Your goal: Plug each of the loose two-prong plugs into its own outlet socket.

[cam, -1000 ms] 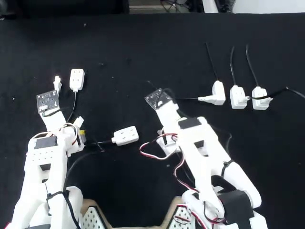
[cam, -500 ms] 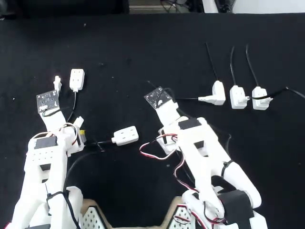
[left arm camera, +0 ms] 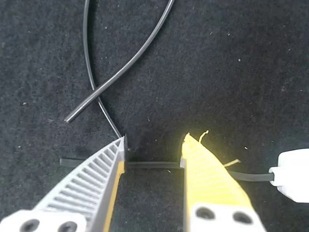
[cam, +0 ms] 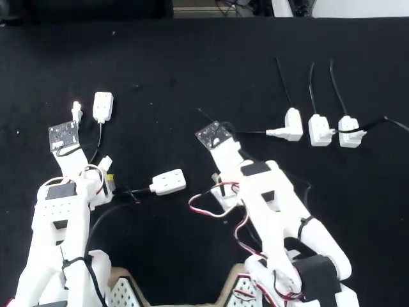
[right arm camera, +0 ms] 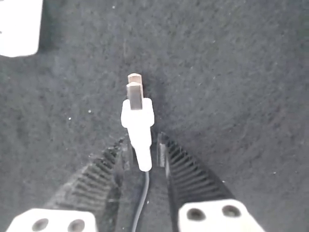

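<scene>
Slightly toward frame bottom, the right arm has slipped. My right gripper is around 1 plug, prongs free, not yet inserted. My left gripper gapes astride a socket cable. Upper left, a second plug lies loose.

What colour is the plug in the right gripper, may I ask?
The plug is white, clearest in the right wrist view.

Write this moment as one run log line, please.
left fingers open, astride black cable leading to socket | right fingers part open around white plug | plug not inserted
</scene>
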